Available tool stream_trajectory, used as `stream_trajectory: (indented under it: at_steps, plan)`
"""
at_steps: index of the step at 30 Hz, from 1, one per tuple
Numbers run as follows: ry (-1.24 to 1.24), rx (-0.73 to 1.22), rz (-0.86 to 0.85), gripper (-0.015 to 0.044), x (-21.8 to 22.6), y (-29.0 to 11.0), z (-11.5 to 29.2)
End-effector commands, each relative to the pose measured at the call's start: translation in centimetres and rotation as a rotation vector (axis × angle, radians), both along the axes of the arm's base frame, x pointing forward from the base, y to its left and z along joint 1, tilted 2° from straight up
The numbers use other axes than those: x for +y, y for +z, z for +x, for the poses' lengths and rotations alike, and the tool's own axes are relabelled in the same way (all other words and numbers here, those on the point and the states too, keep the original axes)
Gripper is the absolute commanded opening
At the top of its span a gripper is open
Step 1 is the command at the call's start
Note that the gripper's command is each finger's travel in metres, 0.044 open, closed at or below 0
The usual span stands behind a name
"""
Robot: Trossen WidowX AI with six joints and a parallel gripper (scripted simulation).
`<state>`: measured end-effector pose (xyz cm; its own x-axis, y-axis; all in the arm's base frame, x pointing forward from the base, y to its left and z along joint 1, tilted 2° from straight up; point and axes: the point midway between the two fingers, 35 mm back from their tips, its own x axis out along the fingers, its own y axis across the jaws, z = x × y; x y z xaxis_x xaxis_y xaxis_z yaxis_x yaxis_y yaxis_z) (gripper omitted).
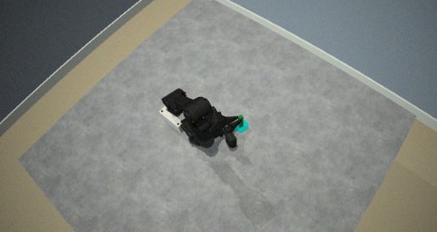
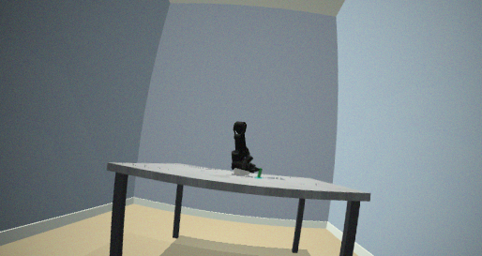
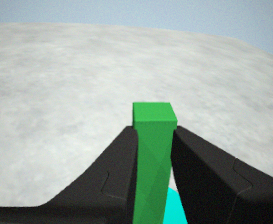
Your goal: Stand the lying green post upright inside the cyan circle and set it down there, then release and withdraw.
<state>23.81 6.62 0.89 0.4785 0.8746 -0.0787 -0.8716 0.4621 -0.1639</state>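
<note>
The green post (image 1: 241, 119) (image 2: 260, 173) (image 3: 153, 155) is held about upright, with a slight lean in the exterior view. My gripper (image 1: 239, 120) (image 2: 258, 171) (image 3: 152, 135) is shut on it near its upper end, one black finger on each side. The cyan circle (image 1: 244, 128) (image 3: 175, 211) lies under the post in the top view; in the wrist view part of it shows to the right of the post. The post's lower end is at or just above the circle; whether it touches cannot be told. The wrist view cuts off its foot.
The grey mottled table top (image 1: 297, 113) (image 2: 197, 180) carries the black arm (image 1: 200, 109) (image 2: 240, 143) on its pale base plate (image 1: 170, 117). The arm's shadow falls across the table toward the lower right in the top view.
</note>
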Motion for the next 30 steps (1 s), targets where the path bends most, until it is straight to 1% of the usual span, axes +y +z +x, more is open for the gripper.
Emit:
stream_trajectory:
  at_steps: [1, 14, 15, 30]
  plan:
    - [-0.002, -0.005, -0.005, 0.0049, 0.0, -0.1, 0.1]
    - [-0.002, -0.005, -0.005, 0.039, 0.0, -0.1, 0.1]
    - [-0.002, -0.005, -0.005, 0.04, 0.0, -0.1, 0.1]
    - [-0.017, 0.04, 0.035, 0.04, -0.5, 4.1, 0.8]
